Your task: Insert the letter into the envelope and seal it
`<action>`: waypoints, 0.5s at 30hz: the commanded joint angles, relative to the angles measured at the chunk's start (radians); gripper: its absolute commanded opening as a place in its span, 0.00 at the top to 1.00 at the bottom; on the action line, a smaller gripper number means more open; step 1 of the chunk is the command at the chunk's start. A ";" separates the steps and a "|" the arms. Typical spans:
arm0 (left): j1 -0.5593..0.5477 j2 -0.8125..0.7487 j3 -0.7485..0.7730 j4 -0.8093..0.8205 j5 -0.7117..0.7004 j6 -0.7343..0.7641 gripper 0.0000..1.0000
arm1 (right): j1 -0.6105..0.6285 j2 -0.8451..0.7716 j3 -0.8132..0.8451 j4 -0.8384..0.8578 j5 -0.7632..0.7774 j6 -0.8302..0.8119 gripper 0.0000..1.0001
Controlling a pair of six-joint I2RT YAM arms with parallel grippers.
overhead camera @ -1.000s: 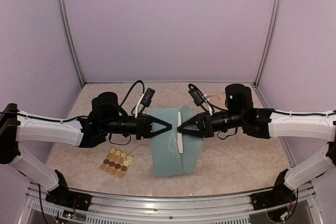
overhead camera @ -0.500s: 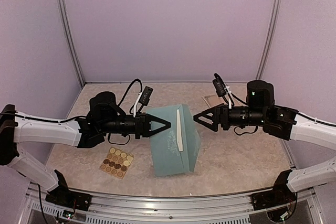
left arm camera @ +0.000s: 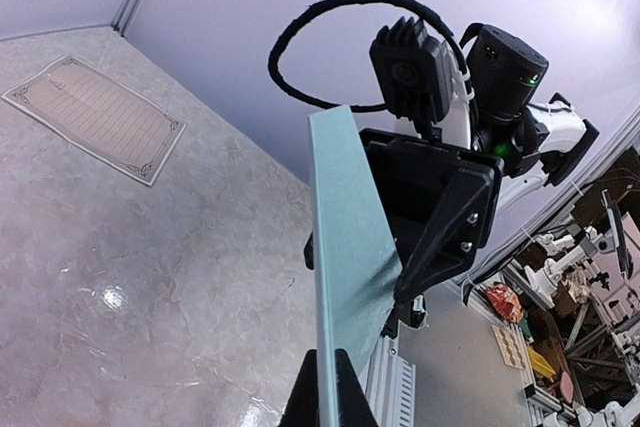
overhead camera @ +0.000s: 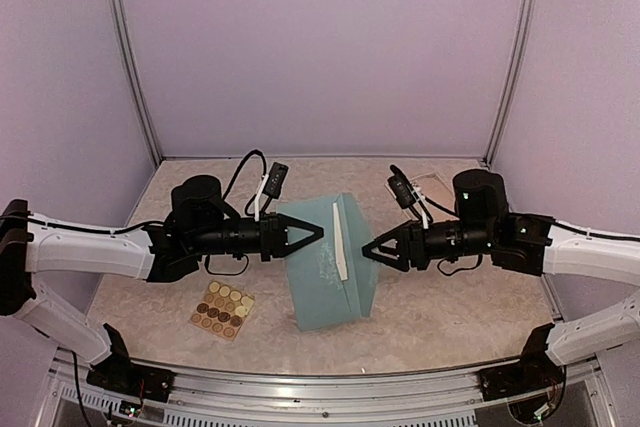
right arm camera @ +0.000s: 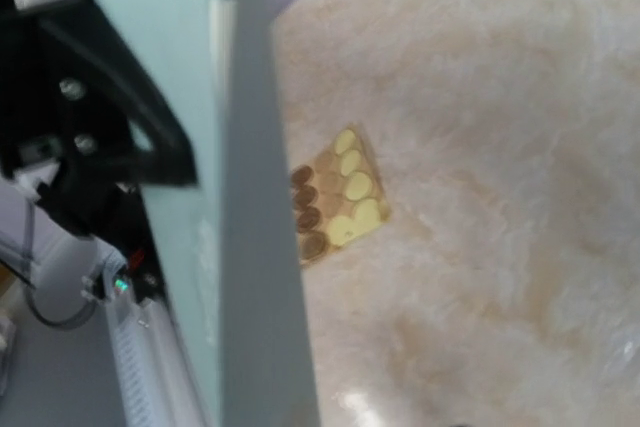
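The teal-blue rectangular paper envelope [overhead camera: 325,282] is held up on edge over the middle of the marbled beige worktop [overhead camera: 450,307], between the two arms. Its left edge is pinched by the left gripper [overhead camera: 318,235], whose jaws are fully closed on the paper. A narrow cream strip [overhead camera: 338,239] is seen lying along the envelope's upper face. The right gripper [overhead camera: 366,251] is placed at the envelope's right side; its jaws are about half open, and whether the paper is caught cannot be told. A tan sheet of round stickers [overhead camera: 222,309] lies flat near left. A cream lined sheet [left arm camera: 95,117] lies far right.
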 commanded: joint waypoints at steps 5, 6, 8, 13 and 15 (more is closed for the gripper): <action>-0.004 0.000 -0.004 -0.009 -0.053 -0.018 0.98 | 0.013 0.103 -0.007 0.015 0.076 0.074 1.00; -0.002 0.003 -0.003 -0.024 -0.072 -0.023 0.90 | 0.014 0.113 -0.008 0.014 0.094 0.089 1.00; 0.005 0.006 -0.006 -0.054 -0.118 -0.030 0.78 | 0.013 0.131 -0.009 0.015 0.144 0.120 1.00; 0.021 -0.006 -0.014 -0.159 -0.286 -0.043 0.51 | 0.011 0.198 -0.007 -0.013 0.248 0.172 1.00; 0.025 -0.018 -0.017 -0.203 -0.349 -0.045 0.45 | 0.007 0.230 -0.004 -0.026 0.274 0.178 1.00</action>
